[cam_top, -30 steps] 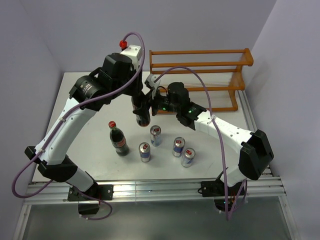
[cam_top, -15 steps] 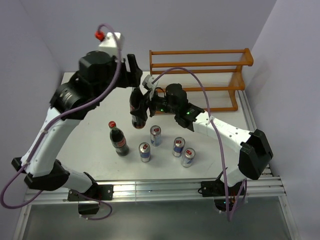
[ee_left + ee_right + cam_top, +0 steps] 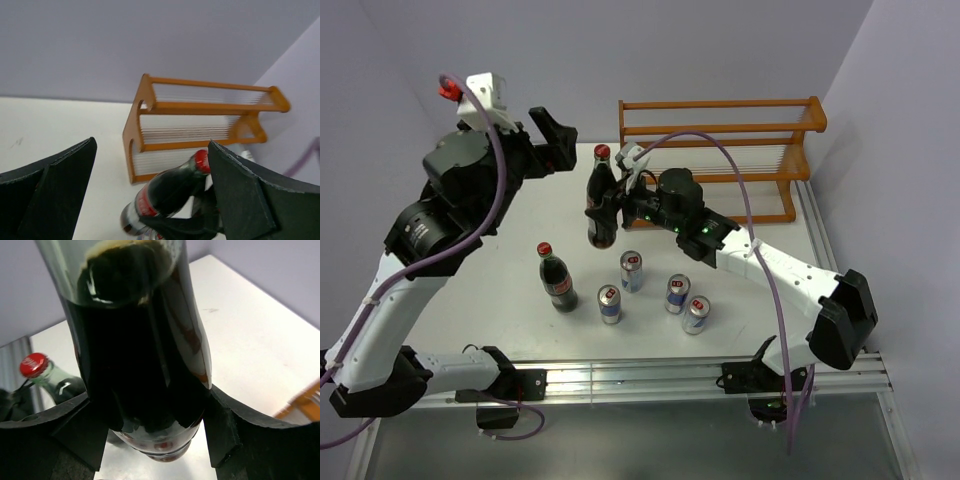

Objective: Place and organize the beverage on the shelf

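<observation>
Grips cola bottle (image 3: pixel 599 188) low on its body with right gripper (image 3: pixel 612 214), aloft, cap up, axis near upright. Sits just left of shelf (image 3: pixel 720 128), so calls for rightward travel. Holds left gripper (image 3: pixel 552 142) spread wide, empty, farther away.

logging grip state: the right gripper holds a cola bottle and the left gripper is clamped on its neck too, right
No. The left gripper is open and clear of the cola bottle; the left wrist view shows its fingers spread wide, not touching it. The right gripper does hold the bottle.
</observation>
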You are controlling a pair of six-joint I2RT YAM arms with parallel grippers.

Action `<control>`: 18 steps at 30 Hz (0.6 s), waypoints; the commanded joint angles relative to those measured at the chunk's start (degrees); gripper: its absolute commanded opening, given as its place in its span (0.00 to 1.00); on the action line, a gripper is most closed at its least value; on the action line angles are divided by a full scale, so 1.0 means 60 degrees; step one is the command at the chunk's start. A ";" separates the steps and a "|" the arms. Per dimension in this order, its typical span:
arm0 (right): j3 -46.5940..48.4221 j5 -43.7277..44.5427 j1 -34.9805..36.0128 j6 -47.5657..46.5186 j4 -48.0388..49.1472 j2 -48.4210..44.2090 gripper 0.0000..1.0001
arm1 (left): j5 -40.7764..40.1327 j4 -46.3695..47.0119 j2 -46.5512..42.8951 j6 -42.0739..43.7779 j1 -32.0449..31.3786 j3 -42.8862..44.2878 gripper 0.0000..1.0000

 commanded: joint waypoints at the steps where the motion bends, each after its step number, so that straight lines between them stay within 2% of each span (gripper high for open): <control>1: 0.1436 0.1234 -0.0053 -0.0302 0.1773 -0.1226 0.00 | -0.1226 0.0185 -0.0339 -0.0369 0.0094 -0.0650 0.99; 6: 0.2447 0.2699 -0.0228 -0.0478 0.0643 -0.1270 0.00 | -0.1361 -0.0315 -0.0691 -0.0779 0.1102 -0.1338 1.00; 8: 0.3121 0.3296 -0.0375 -0.0478 0.0028 -0.1124 0.00 | -0.0851 -0.0418 -0.0953 -0.0983 0.1571 -0.1907 0.99; 9: 0.3341 0.3388 -0.0448 -0.0478 -0.0148 -0.1065 0.00 | -0.0601 -0.0389 -0.1085 -0.1028 0.2140 -0.2143 1.00; 11: 0.3883 0.3448 -0.0827 -0.0406 -0.0515 -0.0919 0.00 | 0.0027 -0.0258 -0.1421 -0.1072 0.2641 -0.2917 0.99; 18: 0.5084 0.2496 -0.2556 0.0517 -0.0882 -0.0494 0.00 | 0.0778 0.0312 -0.2404 -0.1073 0.4296 -0.5233 1.00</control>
